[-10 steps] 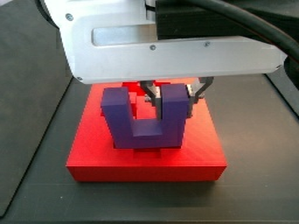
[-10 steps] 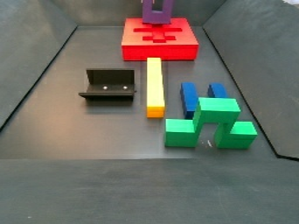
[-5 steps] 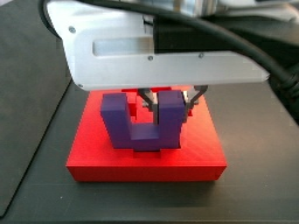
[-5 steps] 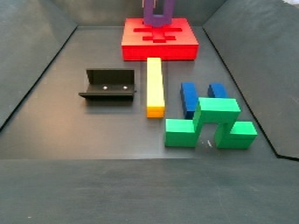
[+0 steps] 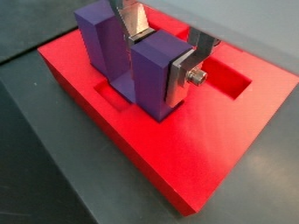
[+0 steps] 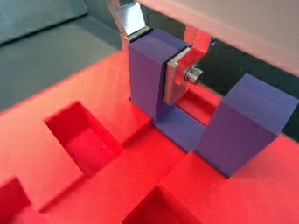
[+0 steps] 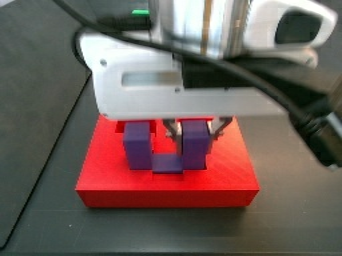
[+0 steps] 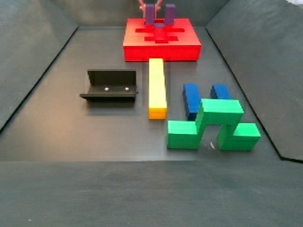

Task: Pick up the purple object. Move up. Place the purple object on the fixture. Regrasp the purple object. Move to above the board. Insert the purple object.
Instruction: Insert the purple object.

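the arm comes straight down over the board [image 7: 167,185], its white wrist housing filling the upper part of a side view. the gripper [image 5: 163,48] points downward and is pinching one prong of the purple object [image 5: 135,61]: in both wrist views a silver finger [image 6: 184,72] lies flat against each side of that prong, with a bolt head visible on the nearer plate.

the purple object stands upright with its prongs up and its base down in a recess of the board. in a side view its lower part [image 7: 166,148] sits below the red top surface. the second prong [image 6: 247,118] stands free beside the gripper.

in a side view the board [image 8: 162,43] lies at the far end of the floor. nearer are the fixture [image 8: 112,87] on the left, a yellow bar [image 8: 157,87] in the middle, and blue blocks [image 8: 201,94] and green blocks [image 8: 211,124] on the right.
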Controlling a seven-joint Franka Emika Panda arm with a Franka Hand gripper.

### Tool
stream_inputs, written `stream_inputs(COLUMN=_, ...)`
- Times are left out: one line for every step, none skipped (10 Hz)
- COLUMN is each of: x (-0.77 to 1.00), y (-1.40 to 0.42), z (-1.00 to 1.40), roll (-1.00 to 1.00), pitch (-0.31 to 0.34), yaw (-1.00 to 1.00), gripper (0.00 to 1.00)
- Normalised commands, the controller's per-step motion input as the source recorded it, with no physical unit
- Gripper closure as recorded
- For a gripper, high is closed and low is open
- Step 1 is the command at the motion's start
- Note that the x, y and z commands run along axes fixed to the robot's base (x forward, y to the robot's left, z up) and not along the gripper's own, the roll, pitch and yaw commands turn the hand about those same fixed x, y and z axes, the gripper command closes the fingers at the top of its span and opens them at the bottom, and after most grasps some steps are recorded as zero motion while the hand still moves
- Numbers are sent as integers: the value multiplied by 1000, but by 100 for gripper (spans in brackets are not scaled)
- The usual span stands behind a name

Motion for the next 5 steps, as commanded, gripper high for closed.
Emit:
stream_inputs(x=-51, y=0, z=-540, roll=100, pitch=36, yaw=0, gripper=100)
stream_inputs(x=0, y=-26, z=-14, roll=1, pitch=7, yaw=0, gripper=100)
stream_inputs(x=-9, y=-83, z=0, roll=47, pitch=0, yaw=-3, gripper=100)
stream_inputs(x=-206, y=-186, z=-43, roll=96, pitch=-31, yaw=-43, gripper=100)
stream_inputs(x=-329, y=-320, z=-91, roll=163, pitch=-61, yaw=-131, gripper=100)
